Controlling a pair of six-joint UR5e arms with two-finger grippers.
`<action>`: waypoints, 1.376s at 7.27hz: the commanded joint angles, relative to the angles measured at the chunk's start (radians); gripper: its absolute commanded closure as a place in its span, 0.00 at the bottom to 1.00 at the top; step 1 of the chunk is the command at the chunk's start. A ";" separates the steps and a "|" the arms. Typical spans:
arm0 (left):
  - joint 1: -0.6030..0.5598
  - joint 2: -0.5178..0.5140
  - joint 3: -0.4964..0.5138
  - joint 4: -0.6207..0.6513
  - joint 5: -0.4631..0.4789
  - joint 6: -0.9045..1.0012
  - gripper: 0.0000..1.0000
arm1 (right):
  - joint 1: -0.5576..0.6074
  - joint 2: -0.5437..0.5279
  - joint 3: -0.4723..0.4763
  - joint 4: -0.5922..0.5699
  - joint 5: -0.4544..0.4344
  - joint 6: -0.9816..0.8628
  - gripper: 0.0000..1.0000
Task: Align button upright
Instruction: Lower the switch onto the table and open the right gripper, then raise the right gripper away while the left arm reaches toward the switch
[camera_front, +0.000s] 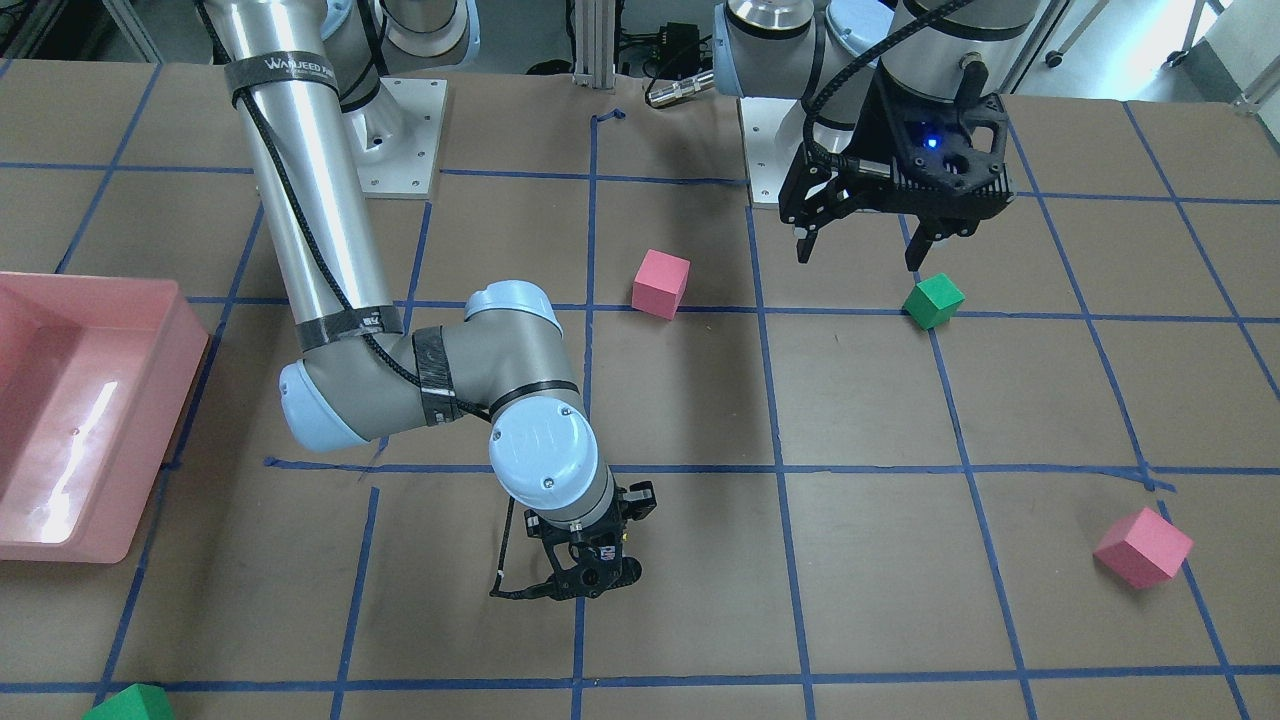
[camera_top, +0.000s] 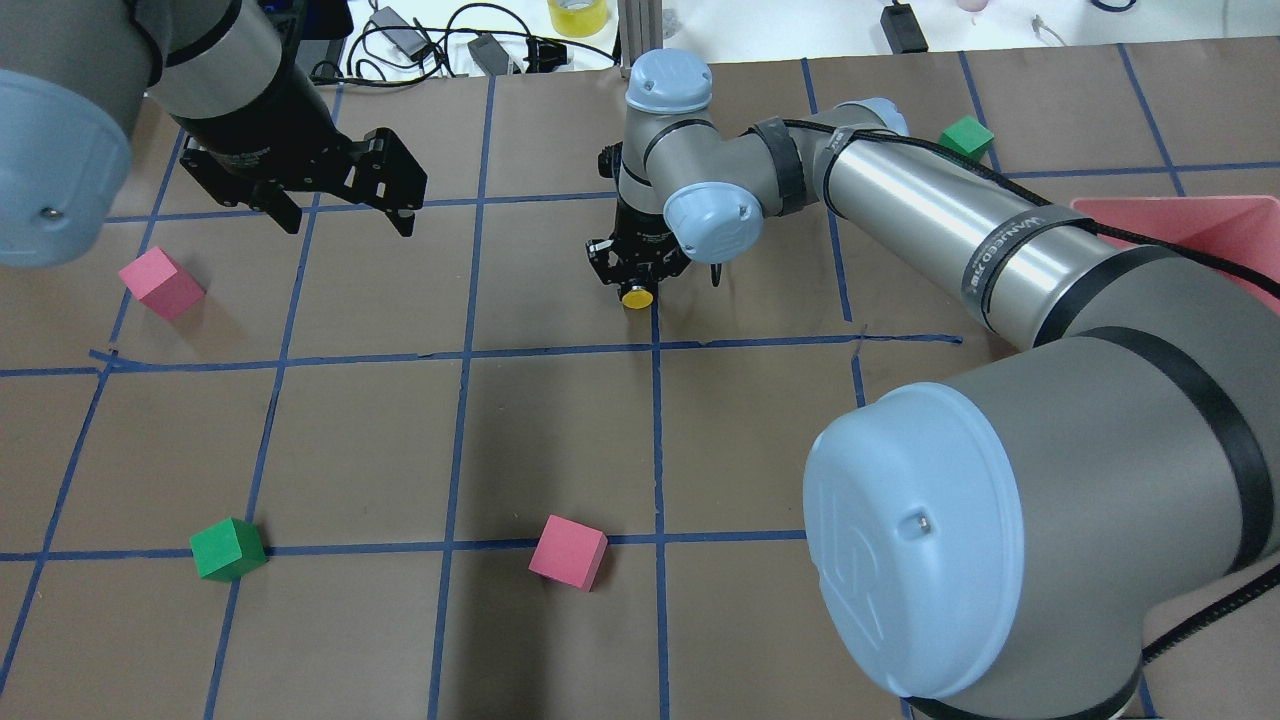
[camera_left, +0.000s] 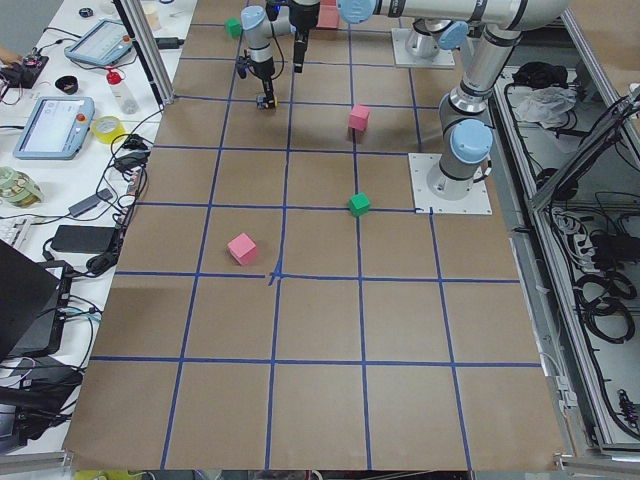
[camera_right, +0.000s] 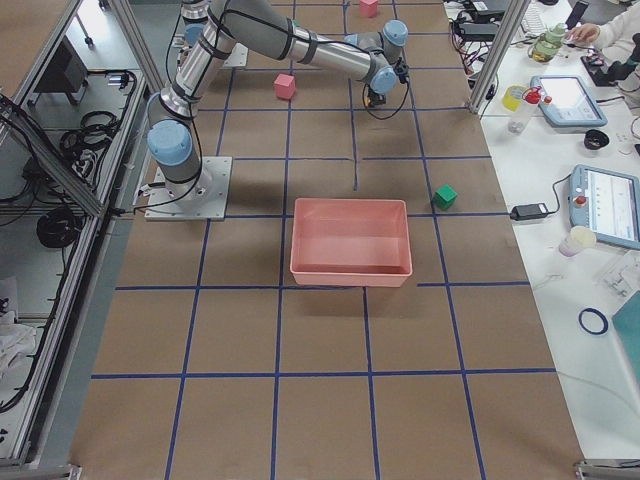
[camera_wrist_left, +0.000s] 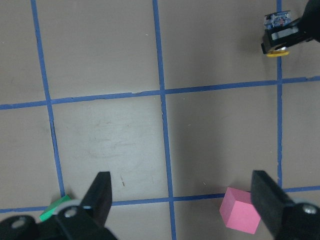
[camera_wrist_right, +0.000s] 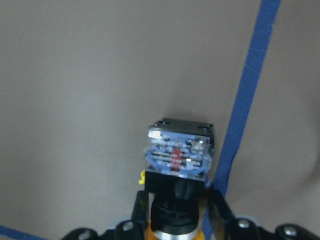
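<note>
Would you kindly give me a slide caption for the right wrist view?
Right hand opens around the button's collar, blocky base pointing away, beside a blue tape line.

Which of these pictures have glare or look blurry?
Exterior front-facing view: a white streak of glare runs across the floor of the pink bin. Right wrist view: the button sits very close to the lens and looks soft, and the markings on its base are unreadable. Overhead view: evenly lit, with no strong glare on the table.

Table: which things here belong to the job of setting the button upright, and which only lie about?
Job:
button
right claw, opening around it

Lying about:
two pink cubes
two green cubes
pink bin
left claw, open
</note>
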 joint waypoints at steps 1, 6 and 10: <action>0.000 0.000 0.000 0.000 0.001 0.000 0.00 | 0.000 0.003 -0.001 -0.012 -0.002 -0.005 0.06; 0.000 -0.012 0.005 0.053 0.000 0.000 0.00 | -0.008 -0.271 0.107 0.049 -0.116 -0.010 0.00; 0.000 -0.046 -0.002 0.077 0.009 -0.002 0.00 | -0.104 -0.538 0.154 0.281 -0.091 -0.019 0.00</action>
